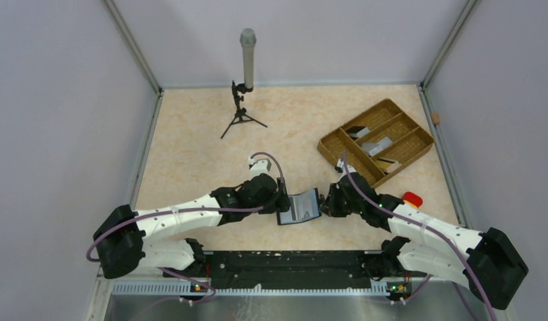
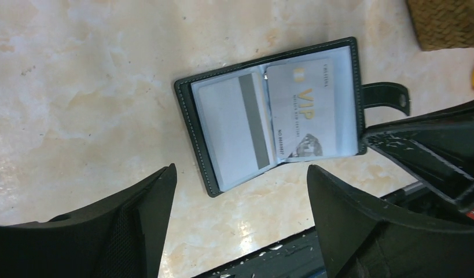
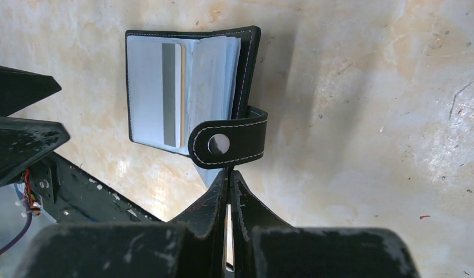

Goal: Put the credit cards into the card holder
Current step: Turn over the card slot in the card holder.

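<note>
Open card holder (image 2: 194,130) lies below wide, empty left jaws (right jaws shut by its tab (image 3: 240,142)).

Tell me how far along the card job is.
Done: the striped card and the VIP card sit in the open card holder. In hand: the card holder's edge, in the right gripper; the left gripper hangs open above it, the right gripper, fingers shut, sits at the clasp tab. Left: at least one grey card in the woven tray.

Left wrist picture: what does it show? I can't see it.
An open black card holder lies on a pale marbled table, one striped card and one VIP card tucked inside. The left gripper hangs open near it.
</note>
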You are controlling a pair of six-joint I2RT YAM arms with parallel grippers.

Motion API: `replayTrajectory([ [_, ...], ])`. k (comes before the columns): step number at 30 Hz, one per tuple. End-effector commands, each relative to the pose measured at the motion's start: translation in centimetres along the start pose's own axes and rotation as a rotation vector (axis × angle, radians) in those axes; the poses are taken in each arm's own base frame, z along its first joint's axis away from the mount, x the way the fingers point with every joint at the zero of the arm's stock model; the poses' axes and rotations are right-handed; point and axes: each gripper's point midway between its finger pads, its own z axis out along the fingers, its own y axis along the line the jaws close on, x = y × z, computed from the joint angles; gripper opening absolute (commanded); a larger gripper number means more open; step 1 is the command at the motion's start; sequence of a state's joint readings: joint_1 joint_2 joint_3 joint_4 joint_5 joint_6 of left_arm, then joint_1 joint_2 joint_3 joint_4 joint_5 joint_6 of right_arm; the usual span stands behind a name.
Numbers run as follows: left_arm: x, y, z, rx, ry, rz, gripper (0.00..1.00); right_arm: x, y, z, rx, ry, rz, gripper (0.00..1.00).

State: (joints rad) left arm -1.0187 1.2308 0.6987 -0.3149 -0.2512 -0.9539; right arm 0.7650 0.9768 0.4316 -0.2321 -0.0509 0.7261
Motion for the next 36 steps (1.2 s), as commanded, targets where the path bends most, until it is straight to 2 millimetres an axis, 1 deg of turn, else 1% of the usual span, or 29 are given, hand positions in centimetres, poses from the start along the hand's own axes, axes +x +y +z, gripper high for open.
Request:
replayTrajectory([
  [1, -1.7, -2.0, -0.9, 0.091, -0.055, -0.001, 0.87, -0.5, 1.1, -0.1, -0.034, -0.012, -0.030, 0.00],
  [6, -1.9, -3.0, -0.5, 0.119, -0.046, 0.020, 0.89, -0.9, 1.8, -0.3, -0.066, -0.030, -0.031, 0.00],
  [10, -1.5, -4.2, 0.1, 0.171, -0.020, 0.012, 0.90, -1.6, 3.1, -0.8, -0.123, -0.053, -0.030, 0.00],
  [12, -1.4, -4.5, 0.3, 0.187, -0.015, -0.005, 0.90, -2.0, 3.9, -1.0, -0.160, -0.068, -0.030, 0.00],
  [14, -1.2, -3.6, 0.7, 0.165, -0.009, -0.030, 0.90, -2.3, 4.6, -1.2, -0.186, -0.079, -0.035, 0.00],
  [17, -1.0, -1.6, 1.2, 0.122, -0.004, -0.073, 0.90, -2.3, 5.3, -1.0, -0.200, -0.073, -0.052, 0.00],
  [20, -0.8, 0.4, 1.3, 0.074, -0.016, -0.095, 0.89, -2.4, 6.1, -0.8, -0.212, -0.071, -0.070, 0.00],
  [21, -0.6, 0.9, 1.3, 0.064, -0.017, -0.099, 0.87, -2.3, 6.5, -0.7, -0.218, -0.069, -0.076, 0.00],
  [23, 0.1, 1.9, 1.7, 0.050, -0.002, -0.108, 0.80, -2.3, 7.2, -0.6, -0.233, -0.066, -0.088, 0.00],
  [25, 0.7, 2.3, 2.0, 0.054, 0.010, -0.121, 0.74, -2.2, 7.9, -0.4, -0.249, -0.062, -0.101, 0.00],
  [27, 1.0, 2.4, 2.3, 0.069, 0.013, -0.134, 0.69, -2.1, 8.8, -0.2, -0.265, -0.059, -0.115, 0.00],
  [30, 1.3, 2.6, 2.5, 0.074, 0.013, -0.143, 0.63, -1.5, 9.6, 0.3, -0.270, -0.039, -0.128, 0.00],
  [32, 1.6, 2.9, 2.6, 0.070, 0.021, -0.142, 0.61, -1.7, 10.7, 0.6, -0.299, -0.049, -0.136, 0.00],
  [36, 2.2, 3.3, 2.9, 0.070, 0.034, -0.153, 0.53, -1.4, 11.5, 1.4, -0.302, -0.034, -0.146, 0.00],
])
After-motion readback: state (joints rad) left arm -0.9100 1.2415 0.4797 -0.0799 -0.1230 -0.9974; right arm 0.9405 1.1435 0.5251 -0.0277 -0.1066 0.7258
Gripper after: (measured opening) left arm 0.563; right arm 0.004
